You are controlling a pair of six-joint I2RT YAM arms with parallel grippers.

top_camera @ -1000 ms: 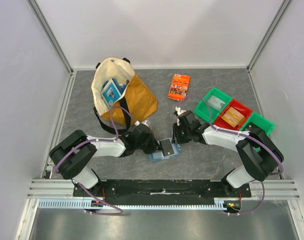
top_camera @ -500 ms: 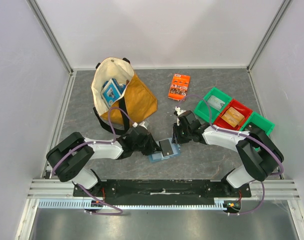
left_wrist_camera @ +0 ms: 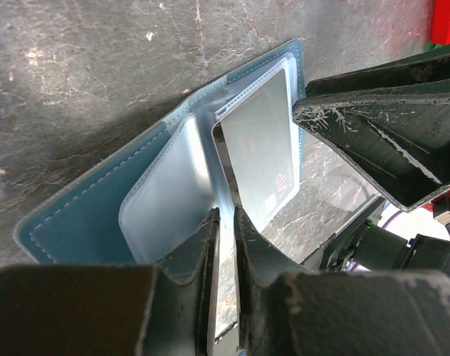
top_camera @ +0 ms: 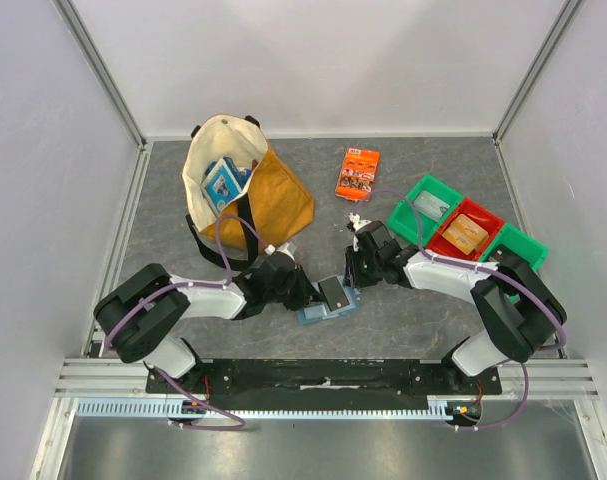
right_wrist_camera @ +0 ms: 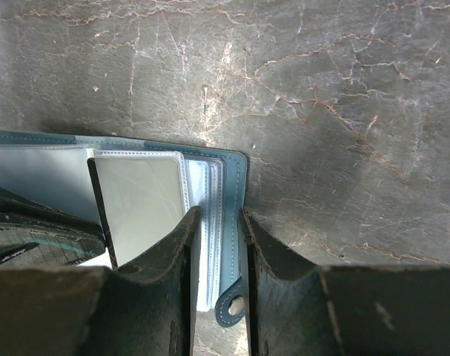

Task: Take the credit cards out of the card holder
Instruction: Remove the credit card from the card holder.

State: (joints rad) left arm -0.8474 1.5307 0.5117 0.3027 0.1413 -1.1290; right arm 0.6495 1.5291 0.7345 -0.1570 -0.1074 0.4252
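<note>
Grey tabletop (right_wrist_camera: 321, 89): your right gripper (right_wrist_camera: 221, 215) pinches the holder's (right_wrist_camera: 238, 178) edge; your left gripper (left_wrist_camera: 225, 211) nips a clear pocket (left_wrist_camera: 258, 148).

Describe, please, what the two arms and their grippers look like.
Both the left arm and right arm have white links between bulky black joints, with a purple cable looping along each. The left gripper and right gripper are black, with two tapering fingers whose faces are scratched pale.
</note>
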